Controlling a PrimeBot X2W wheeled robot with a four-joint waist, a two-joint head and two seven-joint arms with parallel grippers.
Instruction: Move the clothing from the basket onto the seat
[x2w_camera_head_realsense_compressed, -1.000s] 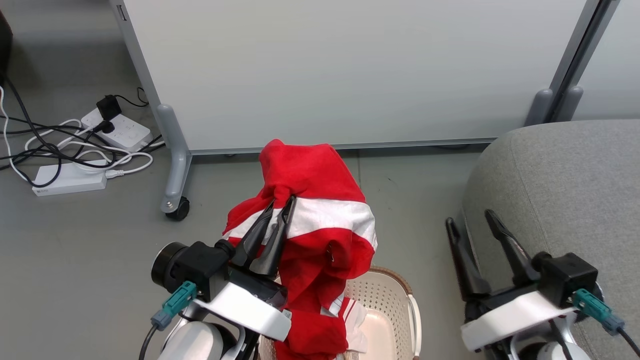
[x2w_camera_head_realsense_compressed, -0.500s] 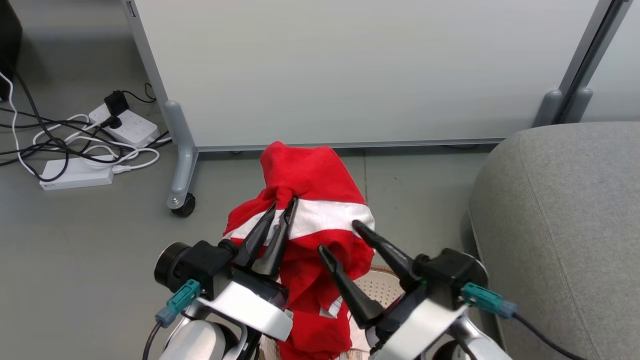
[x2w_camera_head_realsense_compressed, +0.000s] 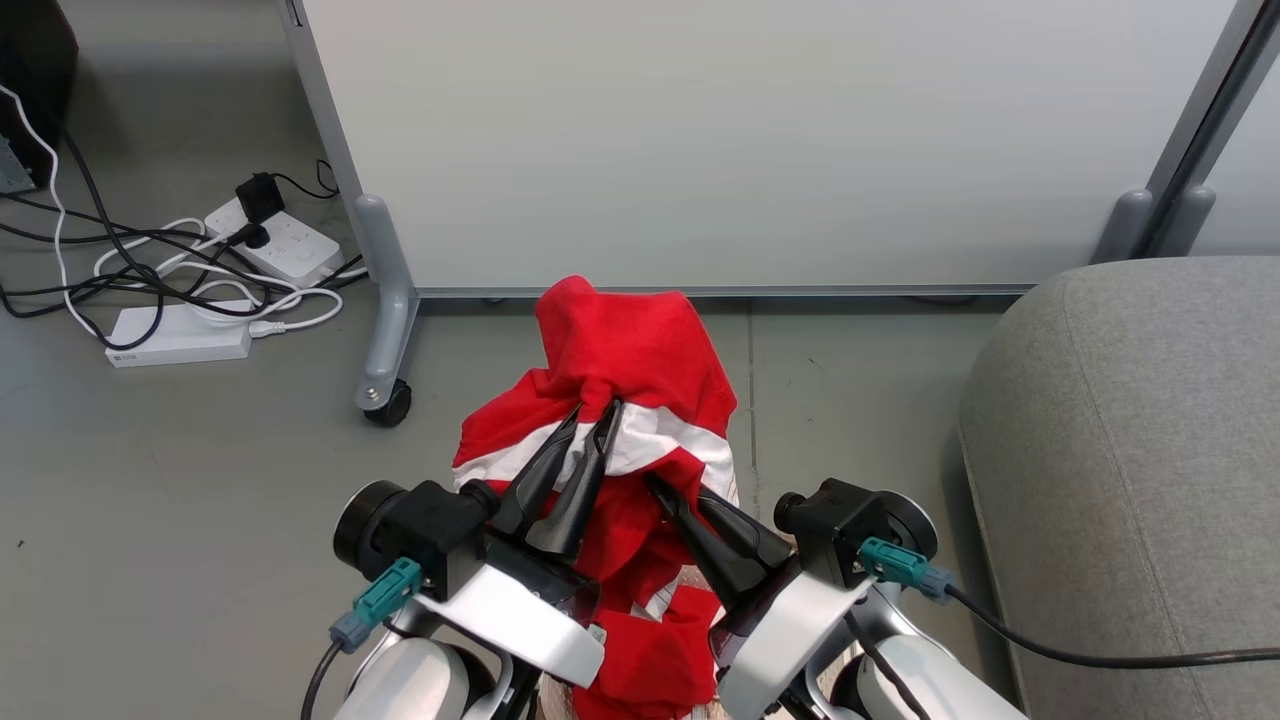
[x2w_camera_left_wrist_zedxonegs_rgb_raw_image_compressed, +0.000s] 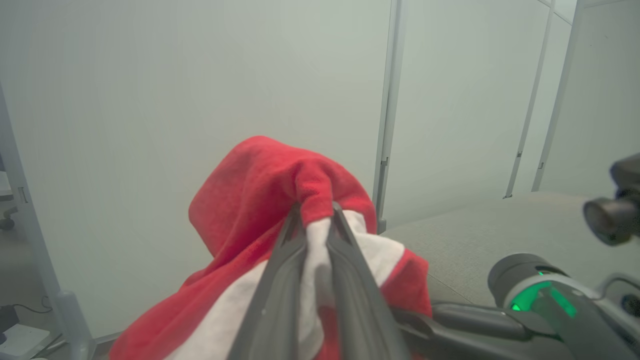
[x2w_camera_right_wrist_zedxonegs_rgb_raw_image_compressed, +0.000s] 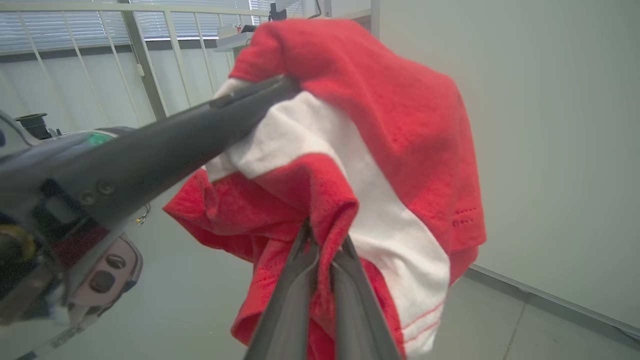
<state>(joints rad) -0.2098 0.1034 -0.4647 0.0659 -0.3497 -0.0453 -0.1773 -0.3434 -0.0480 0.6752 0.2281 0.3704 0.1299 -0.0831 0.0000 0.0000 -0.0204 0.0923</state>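
The red clothing (x2w_camera_head_realsense_compressed: 625, 350) with a broad white stripe hangs lifted in the middle of the head view. My left gripper (x2w_camera_head_realsense_compressed: 597, 412) is shut on a fold near its top, also seen in the left wrist view, where the left gripper (x2w_camera_left_wrist_zedxonegs_rgb_raw_image_compressed: 316, 212) pinches the clothing (x2w_camera_left_wrist_zedxonegs_rgb_raw_image_compressed: 250, 200). My right gripper (x2w_camera_head_realsense_compressed: 668, 492) is shut on a lower red fold just right of it. In the right wrist view the right gripper (x2w_camera_right_wrist_zedxonegs_rgb_raw_image_compressed: 324, 237) pinches the clothing (x2w_camera_right_wrist_zedxonegs_rgb_raw_image_compressed: 400, 125). The grey seat (x2w_camera_head_realsense_compressed: 1130, 450) lies to the right. The basket is hidden behind my arms and the fabric.
A pale partition panel on a grey leg with a castor (x2w_camera_head_realsense_compressed: 387, 400) stands close behind the garment. Power strips and tangled cables (x2w_camera_head_realsense_compressed: 180, 335) lie on the grey floor at the far left. Open floor separates the garment from the seat.
My right gripper has swung left from beside the seat to the hanging garment and shut on a lower fold. The left gripper keeps its hold. The head camera has shifted a little.
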